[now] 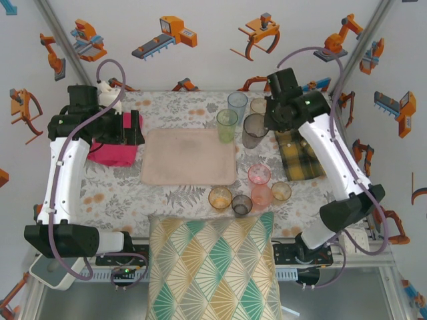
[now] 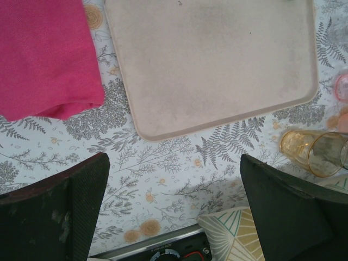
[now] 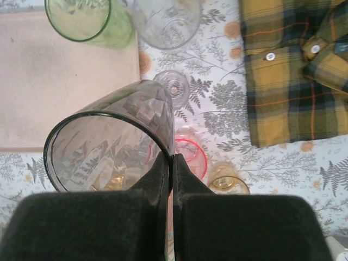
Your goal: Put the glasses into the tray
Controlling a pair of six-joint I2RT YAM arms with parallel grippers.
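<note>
Fern-print tablecloth (image 1: 113, 193), tray (image 1: 189, 157) mid-frame; right gripper (image 3: 171, 160) pinches the rim of the grey glass (image 3: 103, 147) beside the tray's right edge.
Such a thin rim pinch may let it swing, clipping the green glass (image 3: 114, 32); left gripper (image 2: 174, 209) gapes wide.

Surface (image 1: 120, 193), covered in a fern-and-flower print, with a pale pink-beige tray (image 1: 189, 157) laid at its centre. Glasses are grouped off the tray's right side. By the far corner are listed a green glass (image 1: 227, 125), a blue glass (image 1: 237, 105), a clear glass (image 1: 258, 105) and a tall grey glass (image 1: 254, 130), the last met at its rim by the right tool (image 1: 267, 123). By the near corner are listed a tall pink glass (image 1: 259, 177), a short pink glass (image 1: 261, 195), two amber glasses (image 1: 220, 198) and a short grey glass (image 1: 241, 205). A bright pink cloth (image 1: 110, 153) is set left of the tray, with the left tool (image 1: 133, 130) held above it. A yellow plaid shirt (image 1: 300, 157) is spread at right. A patterned cushion (image 1: 212, 267) is placed at the near edge.
</note>
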